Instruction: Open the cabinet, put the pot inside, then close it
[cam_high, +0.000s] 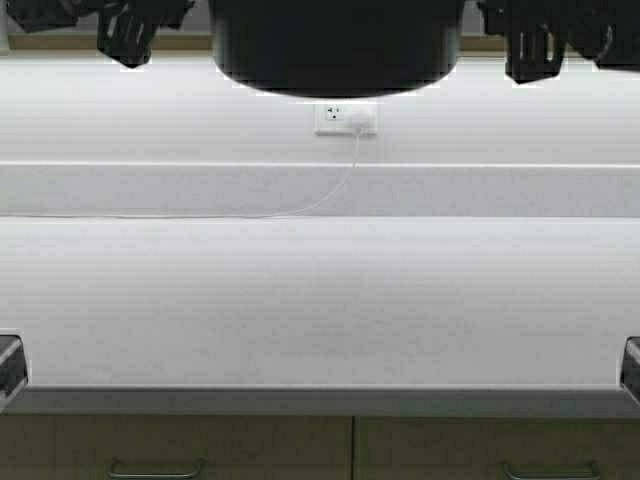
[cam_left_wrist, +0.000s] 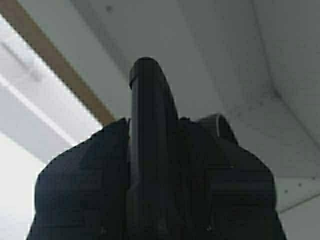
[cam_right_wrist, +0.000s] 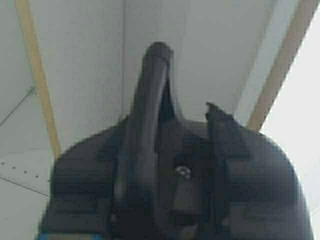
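The black pot (cam_high: 338, 50) hangs high at the top of the high view, above the counter, carried between both arms. My left gripper (cam_high: 130, 35) is at its left side and my right gripper (cam_high: 535, 45) at its right. In the left wrist view the left gripper (cam_left_wrist: 167, 130) is shut on a black loop handle (cam_left_wrist: 147, 100). In the right wrist view the right gripper (cam_right_wrist: 167, 125) is shut on the other loop handle (cam_right_wrist: 150, 90). Behind both handles shows the cabinet's pale grey interior (cam_left_wrist: 225, 50) (cam_right_wrist: 80, 75) with tan edges (cam_left_wrist: 60, 65) (cam_right_wrist: 35, 75). Its doors are out of view.
Below the pot lies a white counter (cam_high: 320, 300). On the white wall behind it a socket (cam_high: 345, 118) holds a plug with a thin white cable (cam_high: 330, 195). Tan drawers with horizontal pulls (cam_high: 155, 468) run under the counter's front edge.
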